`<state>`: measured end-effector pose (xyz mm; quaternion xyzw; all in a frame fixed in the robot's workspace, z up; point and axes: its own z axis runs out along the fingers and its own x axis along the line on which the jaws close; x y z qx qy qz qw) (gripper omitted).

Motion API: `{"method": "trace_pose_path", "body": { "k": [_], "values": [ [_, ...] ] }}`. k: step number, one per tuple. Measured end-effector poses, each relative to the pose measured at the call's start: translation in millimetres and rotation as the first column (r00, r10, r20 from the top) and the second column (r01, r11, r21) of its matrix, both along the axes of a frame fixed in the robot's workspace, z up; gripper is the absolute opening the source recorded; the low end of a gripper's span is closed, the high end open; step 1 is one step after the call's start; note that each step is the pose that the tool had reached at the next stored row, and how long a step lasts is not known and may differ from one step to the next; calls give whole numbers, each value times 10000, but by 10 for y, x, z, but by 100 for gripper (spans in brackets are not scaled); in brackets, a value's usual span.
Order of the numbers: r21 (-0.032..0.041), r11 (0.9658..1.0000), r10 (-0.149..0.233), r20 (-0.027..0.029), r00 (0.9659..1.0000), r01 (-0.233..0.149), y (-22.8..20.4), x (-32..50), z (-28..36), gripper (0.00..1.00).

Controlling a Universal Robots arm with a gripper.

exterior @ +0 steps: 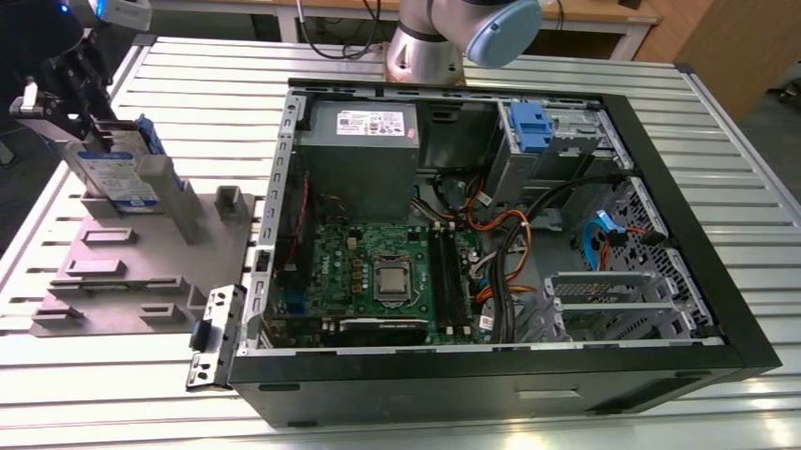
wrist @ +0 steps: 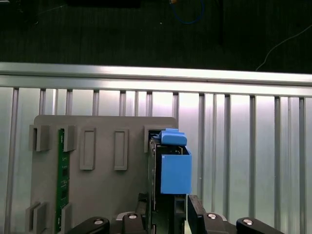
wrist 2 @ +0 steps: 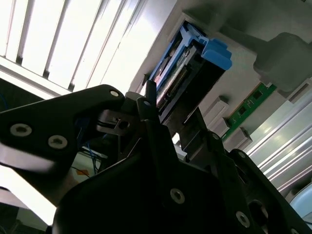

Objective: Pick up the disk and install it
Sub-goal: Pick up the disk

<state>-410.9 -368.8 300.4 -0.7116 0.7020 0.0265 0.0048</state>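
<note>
Silver-grey and flat, the rectangular metal disk (exterior: 113,178), with a white-and-blue label and blue plastic rails, stands upright on the grey plastic fixture (exterior: 119,281), at nine o'clock of the black computer case (exterior: 501,380). The black gripper (wrist: 167,209) is at its edge; whether it grasps cannot be told.

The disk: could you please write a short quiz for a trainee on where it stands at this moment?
1. True or false: the disk is already inside the case.
2. The disk's side rail is: A red, B blue, C yellow.
3. Which green part shares the grey holder with the disk?

Key:
1. False. It stands on edge in the holder, outside the case, with the gripper at it.
2. B.
3. The memory stick.
</note>
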Motion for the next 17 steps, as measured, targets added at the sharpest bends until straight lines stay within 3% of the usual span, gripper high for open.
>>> {"method": "trace_pose_path", "body": {
  "k": [14,17],
  "values": [
    [2,10000,0,0,10000,0,0,0,6,45],
    [2,10000,0,0,10000,0,0,0,6,37]
  ]
}}
